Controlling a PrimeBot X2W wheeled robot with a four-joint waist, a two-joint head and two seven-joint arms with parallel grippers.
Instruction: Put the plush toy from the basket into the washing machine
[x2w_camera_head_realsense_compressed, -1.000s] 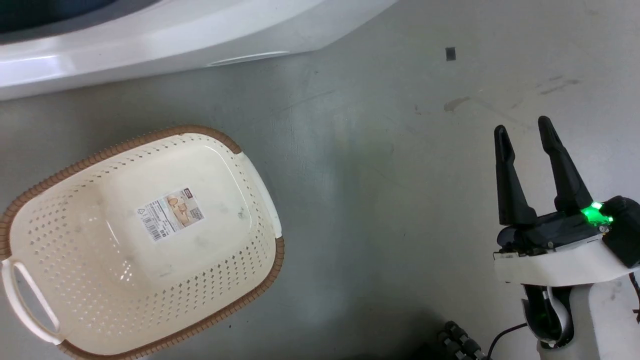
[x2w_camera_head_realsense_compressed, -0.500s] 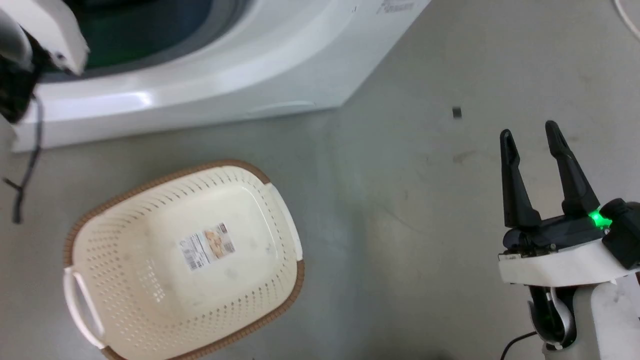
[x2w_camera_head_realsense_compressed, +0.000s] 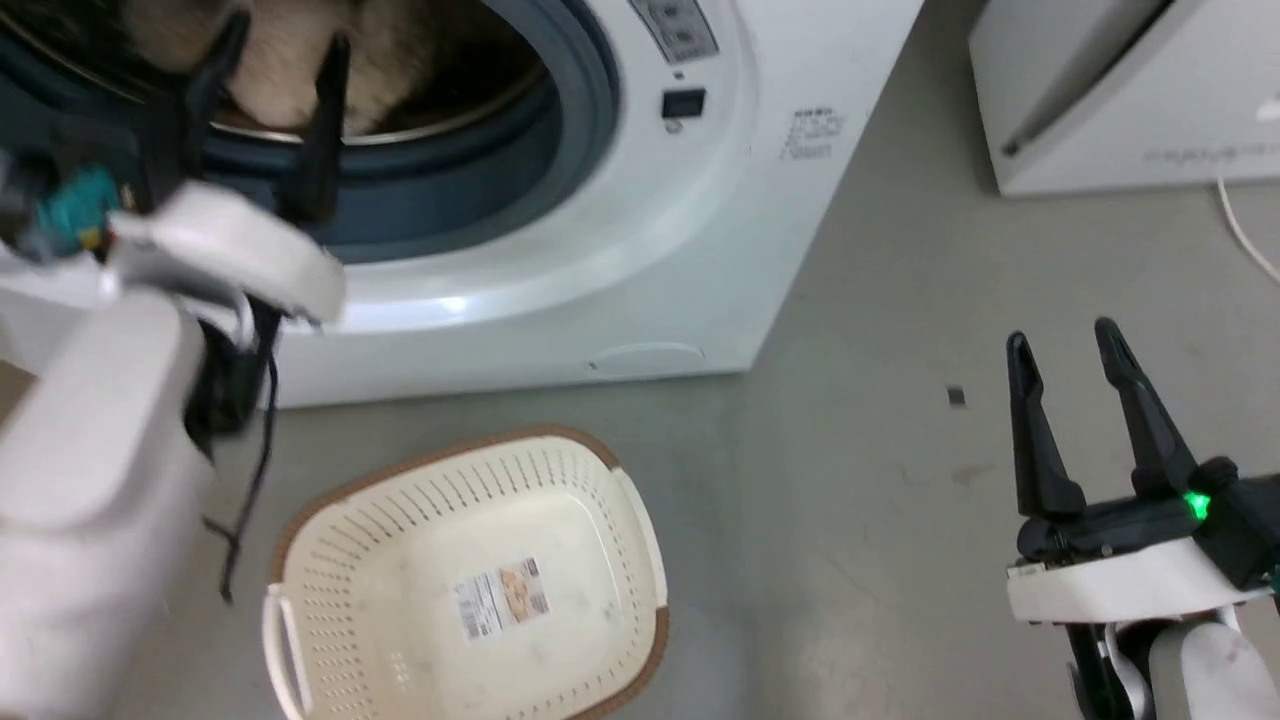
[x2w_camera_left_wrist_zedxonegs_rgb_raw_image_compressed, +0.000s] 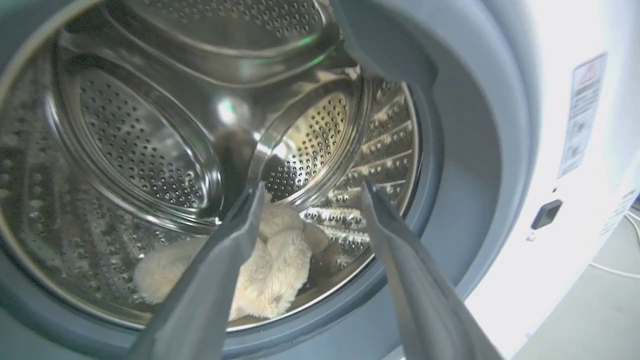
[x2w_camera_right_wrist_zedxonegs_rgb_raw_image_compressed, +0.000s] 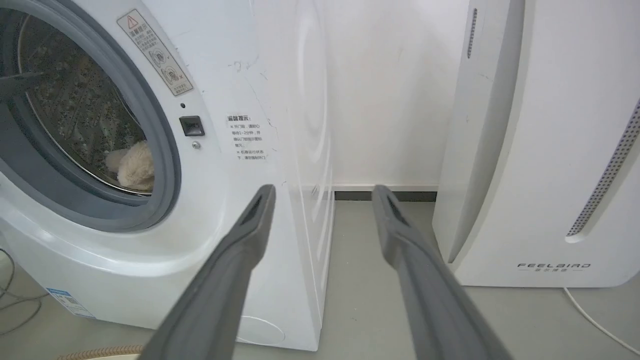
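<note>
The beige plush toy (x2w_camera_left_wrist_zedxonegs_rgb_raw_image_compressed: 272, 270) lies on the bottom of the steel drum of the white washing machine (x2w_camera_head_realsense_compressed: 620, 270); it also shows in the head view (x2w_camera_head_realsense_compressed: 290, 60) and the right wrist view (x2w_camera_right_wrist_zedxonegs_rgb_raw_image_compressed: 134, 167). My left gripper (x2w_camera_head_realsense_compressed: 283, 60) hangs open at the drum mouth, its fingers (x2w_camera_left_wrist_zedxonegs_rgb_raw_image_compressed: 240, 235) spread above the toy and holding nothing. The cream basket (x2w_camera_head_realsense_compressed: 600, 500) with the brown rim sits on the floor in front of the machine, holding just its label sticker. My right gripper (x2w_camera_head_realsense_compressed: 1062, 338) stands open at the lower right, over bare floor.
A white FEELBIRD-marked appliance (x2w_camera_right_wrist_zedxonegs_rgb_raw_image_compressed: 545, 150) stands to the right of the washing machine, with a narrow gap of floor and a wall behind. A white cable (x2w_camera_head_realsense_compressed: 1240, 225) runs along the floor by it. Grey floor lies between the basket and my right gripper.
The head camera has tilted up, bringing the washer's drum, the toy inside and my left arm into sight. The basket and right gripper have slid down the picture with that shift.
</note>
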